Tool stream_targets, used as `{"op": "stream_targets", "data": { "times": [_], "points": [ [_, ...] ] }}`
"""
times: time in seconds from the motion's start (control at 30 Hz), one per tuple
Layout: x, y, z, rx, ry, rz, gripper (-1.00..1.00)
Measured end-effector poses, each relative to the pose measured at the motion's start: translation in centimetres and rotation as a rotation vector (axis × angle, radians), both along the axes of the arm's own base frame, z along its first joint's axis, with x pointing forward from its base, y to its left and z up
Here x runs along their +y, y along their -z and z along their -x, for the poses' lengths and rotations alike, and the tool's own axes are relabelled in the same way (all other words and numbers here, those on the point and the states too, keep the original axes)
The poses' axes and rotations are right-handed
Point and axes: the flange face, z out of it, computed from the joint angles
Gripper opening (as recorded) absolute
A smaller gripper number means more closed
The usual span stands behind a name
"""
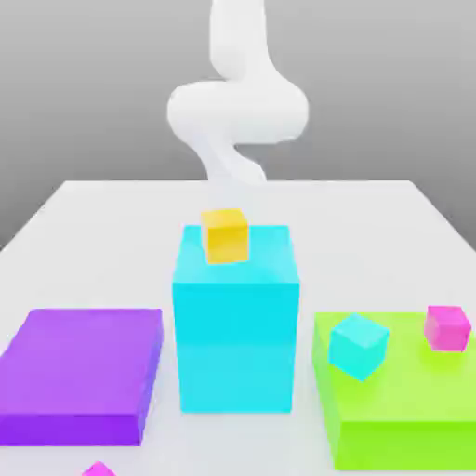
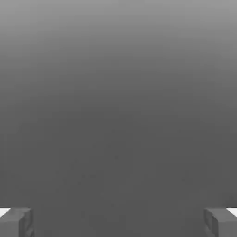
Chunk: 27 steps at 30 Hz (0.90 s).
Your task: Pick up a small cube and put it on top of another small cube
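Observation:
A small yellow-orange cube [image 1: 225,234] sits on top of the tall cyan block [image 1: 236,325], near its back edge. At the very front edge of the exterior view, just in front of the purple slab, the top of a small magenta cube [image 1: 98,469] peeks in. A near-identical, pinker small cube [image 1: 448,327] rests on the green block at the exterior view's right. My gripper [image 2: 118,222] is open, its fingertips [image 2: 16,221] far apart with nothing between them, facing plain grey background. The white arm [image 1: 237,107] rises behind the cyan block, well away from the cubes.
A flat purple slab [image 1: 79,372] lies at the exterior view's left. A green block [image 1: 409,418] at the right carries a small cyan cube [image 1: 358,345] as well as the pinker cube. The white table [image 1: 112,214] stretches back toward the arm.

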Motion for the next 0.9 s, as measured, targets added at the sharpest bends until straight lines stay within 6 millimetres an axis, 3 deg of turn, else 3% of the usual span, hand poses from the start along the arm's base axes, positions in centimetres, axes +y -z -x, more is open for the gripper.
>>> {"op": "stream_targets", "data": {
  "times": [0.23, 0.47, 0.7, 0.9],
  "points": [
    [-3.0, 8.8, -8.1, 0.167, 0.129, -0.058, 0.0],
    [-6.6, 19.2, -13.8, 0.327, 0.261, -0.116, 0.0],
    [-10.9, 31.1, -16.6, 0.484, 0.405, -0.173, 0.0],
    [-13.5, 41.8, -16.9, 0.619, 0.519, -0.219, 0.0]
  ]
}}
